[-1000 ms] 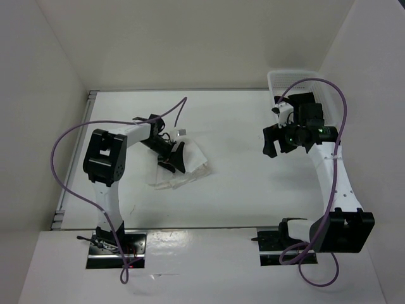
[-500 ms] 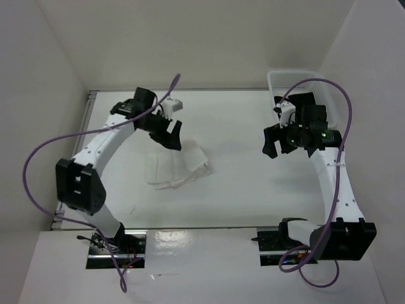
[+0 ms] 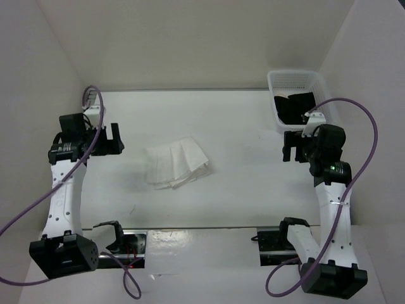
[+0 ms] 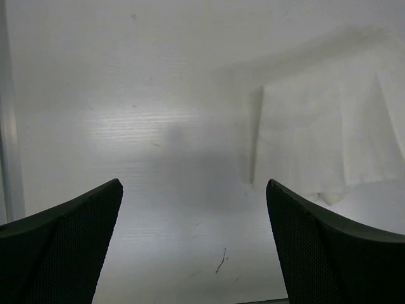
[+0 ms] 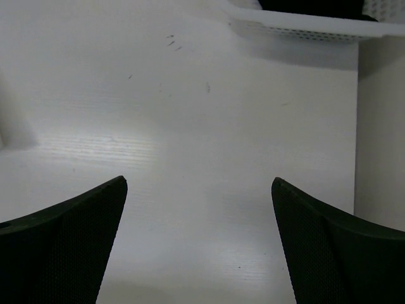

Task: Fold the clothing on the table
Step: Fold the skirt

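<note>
Clothing [image 3: 177,163] is being noted lying folded small, left of centre on the table [image 3: 247,190], left gripper [image 3: 118,139] and right gripper [image 3: 288,147] being held wide open, empty, well clear; fold judged done, only a tidying check being called for

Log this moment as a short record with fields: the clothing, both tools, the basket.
clothing: white, pleated, lying flat in layers on the table, left of centre
left tool: open, empty, left of the clothing and clear of it
right tool: open, empty, over bare table in front of the basket
basket: white mesh, far right corner, black cloth inside
</note>
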Robot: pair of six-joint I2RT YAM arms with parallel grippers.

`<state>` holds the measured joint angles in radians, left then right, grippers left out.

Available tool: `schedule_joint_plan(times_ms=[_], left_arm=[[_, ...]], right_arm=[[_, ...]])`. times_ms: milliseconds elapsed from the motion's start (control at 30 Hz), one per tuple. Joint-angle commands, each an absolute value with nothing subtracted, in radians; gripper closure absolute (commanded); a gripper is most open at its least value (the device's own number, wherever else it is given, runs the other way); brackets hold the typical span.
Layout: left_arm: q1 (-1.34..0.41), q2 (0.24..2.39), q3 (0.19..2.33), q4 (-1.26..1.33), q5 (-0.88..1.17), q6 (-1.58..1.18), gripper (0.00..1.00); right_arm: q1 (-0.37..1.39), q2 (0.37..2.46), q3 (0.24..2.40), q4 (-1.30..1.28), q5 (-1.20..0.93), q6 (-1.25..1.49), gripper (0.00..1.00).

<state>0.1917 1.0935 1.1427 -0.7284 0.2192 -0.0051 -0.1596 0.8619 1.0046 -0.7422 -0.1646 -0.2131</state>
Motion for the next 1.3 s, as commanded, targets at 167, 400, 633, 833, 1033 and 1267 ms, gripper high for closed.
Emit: schedule_joint_plan(times_ms=[167, 400, 633, 833, 1033, 1267], left_arm=[[0.426, 1.081, 1.040, -0.664, 0.276, 0.012, 0.00], [0.509, 1.172, 1.072, -0.686, 0.313, 0.037, 0.00], [0.535, 1.011, 1.040, -0.644, 0.388, 0.049, 0.00], [0.535, 1.008, 1.031, -0.644, 0.388, 0.049, 0.00], [0.535, 1.017, 1.031, -0.644, 0.379, 0.049, 0.00], [0.535, 1.008, 1.031, -0.644, 0.379, 0.049, 0.00]], right_arm=[[-0.307, 0.779, 0.917, -0.566, -0.149, -0.127, 0.01], [-0.327, 0.779, 0.908, -0.546, -0.149, -0.118, 0.01], [-0.356, 0.716, 0.890, -0.537, -0.150, -0.127, 0.01], [-0.356, 0.687, 0.890, -0.537, -0.173, -0.137, 0.01], [-0.356, 0.687, 0.890, -0.546, -0.186, -0.146, 0.01], [-0.356, 0.678, 0.890, -0.546, -0.166, -0.155, 0.01]])
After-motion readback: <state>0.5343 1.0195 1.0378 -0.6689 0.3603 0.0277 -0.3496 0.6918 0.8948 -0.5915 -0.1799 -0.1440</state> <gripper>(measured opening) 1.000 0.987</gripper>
